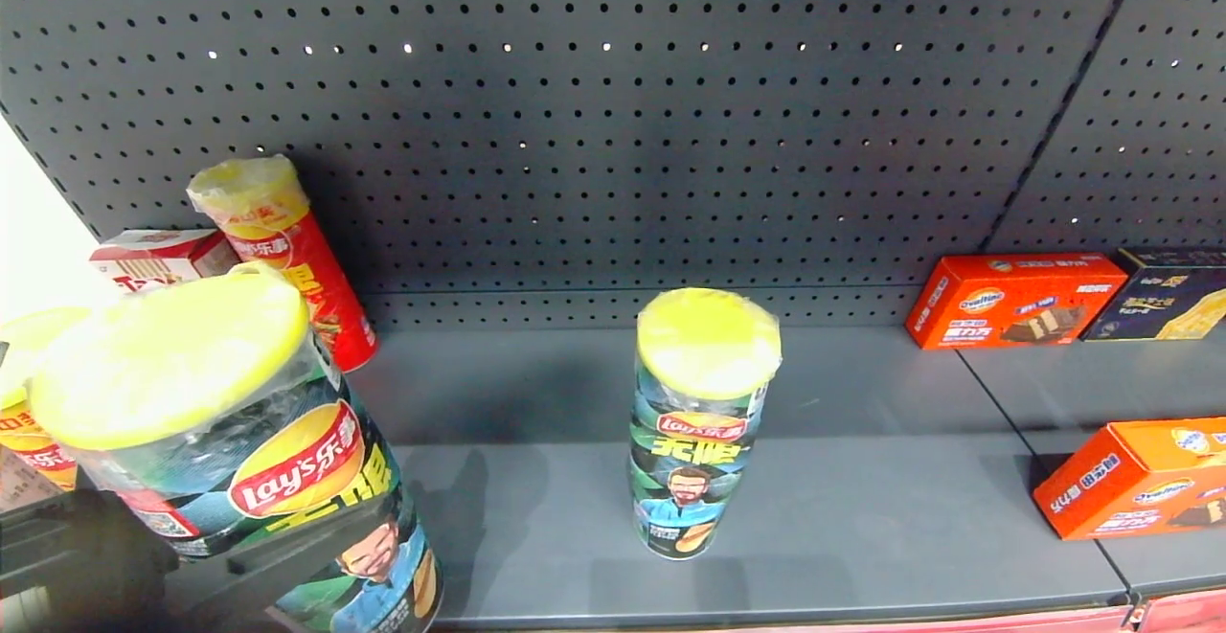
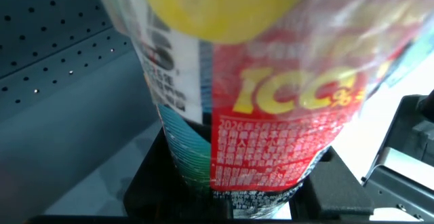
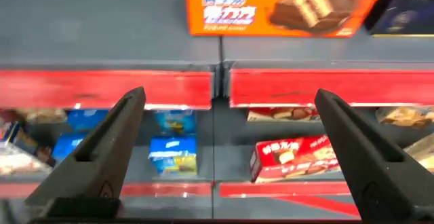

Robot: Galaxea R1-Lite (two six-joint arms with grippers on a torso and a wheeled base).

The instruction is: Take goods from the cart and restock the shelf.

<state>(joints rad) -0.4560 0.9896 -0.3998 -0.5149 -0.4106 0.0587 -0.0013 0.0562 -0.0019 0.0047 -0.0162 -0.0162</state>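
Observation:
A chips can (image 1: pixel 220 441) with a yellow lid and a green-blue label hangs tilted at the lower left, in front of the shelf (image 1: pixel 862 480). My left gripper (image 1: pixel 278 556) is shut on its body. In the left wrist view the same can (image 2: pixel 264 115) sits close up between the dark fingers (image 2: pixel 339 190). A matching can (image 1: pixel 704 422) stands upright in the middle of the shelf board. My right gripper (image 3: pixel 230 94) is open and holds nothing. It faces the shelf's red front strip (image 3: pixel 108 88), below an orange box (image 3: pixel 285 7).
A red chips can (image 1: pixel 287 255) leans against the pegboard at the back left, next to a red-and-white box (image 1: pixel 158 258). Orange boxes (image 1: pixel 1015 298) (image 1: pixel 1135 475) and a dark box (image 1: pixel 1164 293) occupy the right. Another yellow-lidded can (image 1: pixel 24 394) is at the far left. Free board lies around the standing can.

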